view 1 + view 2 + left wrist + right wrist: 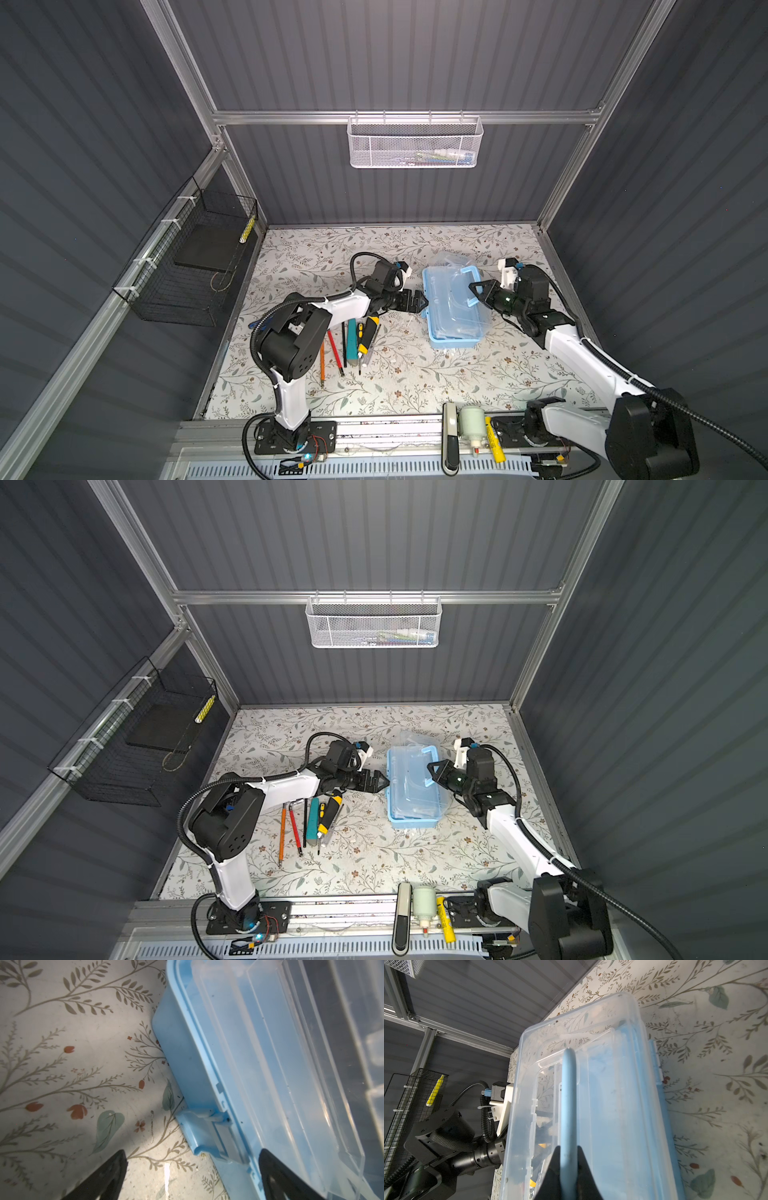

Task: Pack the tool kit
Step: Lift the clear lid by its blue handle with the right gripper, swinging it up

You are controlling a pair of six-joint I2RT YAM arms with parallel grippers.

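The tool kit (451, 338), judged light, stiff and slippery, is held by its handle (568, 1095) in the clenched right hand (568, 1149); the left hand (423, 304) is released, just beside it.

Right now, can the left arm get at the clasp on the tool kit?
Probably yes: the open left gripper sits right at the tool kit's clasp, with nothing between them.

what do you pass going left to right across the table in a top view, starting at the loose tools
orange tool → red tool → black rod → teal tool → yellow-black screwdriver → left gripper → tool kit
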